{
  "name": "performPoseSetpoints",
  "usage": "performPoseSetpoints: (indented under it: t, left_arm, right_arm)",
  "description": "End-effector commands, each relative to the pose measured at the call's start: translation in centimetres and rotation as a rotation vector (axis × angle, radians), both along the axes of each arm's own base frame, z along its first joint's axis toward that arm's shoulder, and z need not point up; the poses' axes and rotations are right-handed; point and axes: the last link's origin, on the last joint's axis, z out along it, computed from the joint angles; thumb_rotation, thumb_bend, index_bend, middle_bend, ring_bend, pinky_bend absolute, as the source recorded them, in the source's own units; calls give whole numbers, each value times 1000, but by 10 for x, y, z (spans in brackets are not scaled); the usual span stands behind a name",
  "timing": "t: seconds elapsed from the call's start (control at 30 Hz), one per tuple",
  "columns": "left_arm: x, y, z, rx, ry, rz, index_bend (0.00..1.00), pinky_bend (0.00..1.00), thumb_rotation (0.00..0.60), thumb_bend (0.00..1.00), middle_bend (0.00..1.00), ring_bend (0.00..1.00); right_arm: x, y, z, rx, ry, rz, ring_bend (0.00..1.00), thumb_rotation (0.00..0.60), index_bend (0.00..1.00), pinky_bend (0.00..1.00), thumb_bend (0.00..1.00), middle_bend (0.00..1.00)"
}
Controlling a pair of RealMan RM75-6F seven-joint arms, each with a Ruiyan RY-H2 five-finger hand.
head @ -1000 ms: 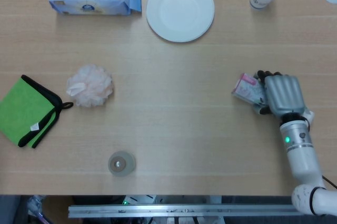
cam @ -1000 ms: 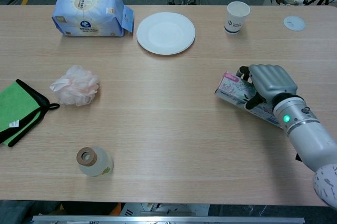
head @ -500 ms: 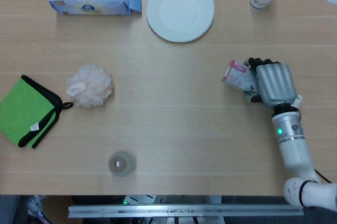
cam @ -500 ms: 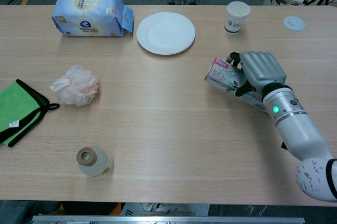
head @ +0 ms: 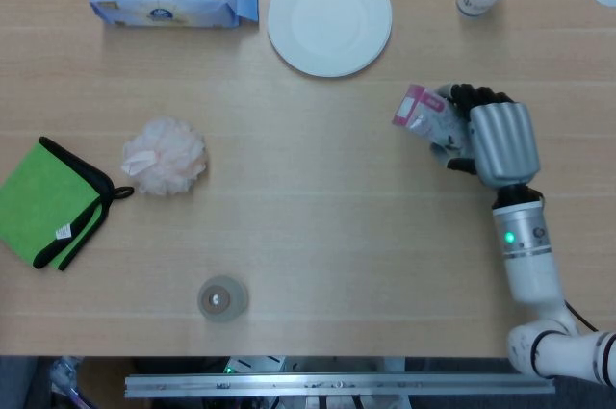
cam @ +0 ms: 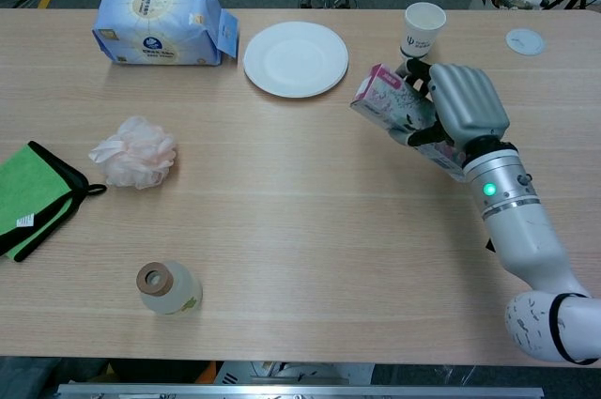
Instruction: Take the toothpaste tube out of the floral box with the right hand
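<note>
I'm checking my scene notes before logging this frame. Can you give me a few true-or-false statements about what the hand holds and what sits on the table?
1. The right hand holds the floral box. True.
2. The toothpaste tube lies on the white plate. False: the plate is bare and no tube shows.
3. The paper cup stands upright. True.
4. The green cloth is beside the paper cup. False: it lies at the table's far left edge.
5. The pink bath pouf sits on the plate. False: it rests on the table.

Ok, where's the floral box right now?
The floral box is in the right hand, on the table's right side in both views, just below the paper cup and right of the white plate.
</note>
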Motion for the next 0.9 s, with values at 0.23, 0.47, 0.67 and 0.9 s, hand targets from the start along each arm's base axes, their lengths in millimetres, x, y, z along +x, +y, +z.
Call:
performPoseSetpoints:
  t: [0.23, 0.47, 0.67, 0.9]
  left_arm:
    - [1, 1, 0, -4, 2, -6, 425, 569, 600, 10, 381, 344]
    - [6, 3, 0, -4, 9, -23, 425, 569, 600, 10, 381, 344]
    - [10, 5, -1, -10, 13, -31, 425, 569, 600, 10, 381, 344]
    - [13, 7, -1, -13, 18, -39, 425, 569, 600, 10, 381, 344]
  right_arm:
    - [7, -7, 6, -84, -94, 53, 428, 600, 411, 532, 237, 474]
    - [13, -13, 15, -142, -134, 99, 428, 600, 411, 532, 238, 474]
    - [18, -15, 25, -176, -168, 118, 428, 600, 411, 532, 237, 474]
    - [14, -11, 24, -85, -128, 109, 416, 600, 410, 530, 211, 459]
